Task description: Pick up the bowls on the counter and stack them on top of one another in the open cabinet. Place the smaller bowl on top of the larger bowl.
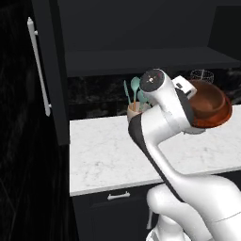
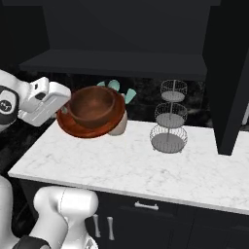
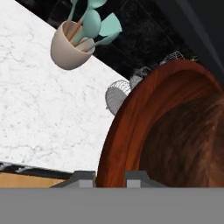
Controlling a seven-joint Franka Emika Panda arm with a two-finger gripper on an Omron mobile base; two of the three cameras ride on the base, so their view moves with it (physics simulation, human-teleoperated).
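Closest to the lens, the hand (image 3: 110, 176) has its two fingertips pinched on the rim of the larger bowl (image 2: 92, 113), carrying it tilted above the counter (image 2: 146, 160). Its white wrist reaches in slanting downward from the side. Glossy reddish-brown, the bowl hangs before the utensil cup (image 3: 68, 49), under the cabinet (image 2: 116, 63) shelf.

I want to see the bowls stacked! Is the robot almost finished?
Partly. The smaller bowl already sits inside the larger bowl. The gripper holds the big one's rim, lifted off the counter. Still left: setting them on the cabinet shelf.
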